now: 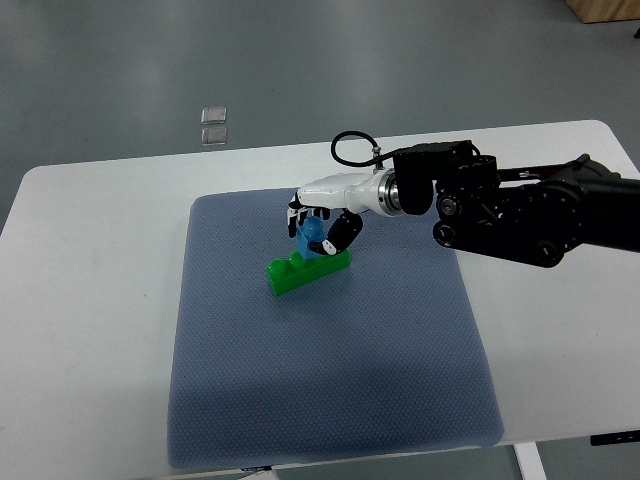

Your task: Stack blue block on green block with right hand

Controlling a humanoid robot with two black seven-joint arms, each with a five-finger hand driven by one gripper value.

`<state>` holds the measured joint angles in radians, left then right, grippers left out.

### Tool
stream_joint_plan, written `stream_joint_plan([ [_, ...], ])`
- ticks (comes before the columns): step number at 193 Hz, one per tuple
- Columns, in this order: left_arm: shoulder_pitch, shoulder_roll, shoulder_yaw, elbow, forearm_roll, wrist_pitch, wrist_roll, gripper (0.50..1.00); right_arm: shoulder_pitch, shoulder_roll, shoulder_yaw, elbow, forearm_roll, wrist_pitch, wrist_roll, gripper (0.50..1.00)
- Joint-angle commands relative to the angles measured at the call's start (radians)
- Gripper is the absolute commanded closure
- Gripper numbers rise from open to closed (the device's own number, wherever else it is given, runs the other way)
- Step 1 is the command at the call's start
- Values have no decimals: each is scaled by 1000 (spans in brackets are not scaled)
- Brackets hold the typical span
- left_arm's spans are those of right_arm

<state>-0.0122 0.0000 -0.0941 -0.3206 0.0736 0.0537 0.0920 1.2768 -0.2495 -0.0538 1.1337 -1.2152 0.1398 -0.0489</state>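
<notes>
A green block (300, 274) lies on the blue-grey mat (330, 370), a little left of the mat's middle. A blue block (311, 238) sits right on top of the green block's far side, touching it. My right hand (318, 225) reaches in from the right edge and its white and black fingers (338, 234) curl around the blue block from above. Part of the blue block is hidden by the fingers. The left arm does not show.
The mat covers the centre of a white table (90, 300). The right arm's black forearm (520, 215) spans the table's far right. Two small clear squares (213, 124) lie on the grey floor beyond the table's far edge.
</notes>
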Motion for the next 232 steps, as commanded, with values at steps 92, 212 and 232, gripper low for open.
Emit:
stream_joint_plan([
  [92, 0, 0, -1, 0, 0, 0, 0, 500, -17, 15, -11, -34, -24, -15, 3, 887],
  [212, 0, 0, -1, 0, 0, 0, 0, 500, -43, 15, -17, -35, -47, -23, 24, 887],
  [232, 0, 0, -1, 0, 0, 0, 0, 500, -48, 15, -17, -37, -53, -25, 26, 887],
])
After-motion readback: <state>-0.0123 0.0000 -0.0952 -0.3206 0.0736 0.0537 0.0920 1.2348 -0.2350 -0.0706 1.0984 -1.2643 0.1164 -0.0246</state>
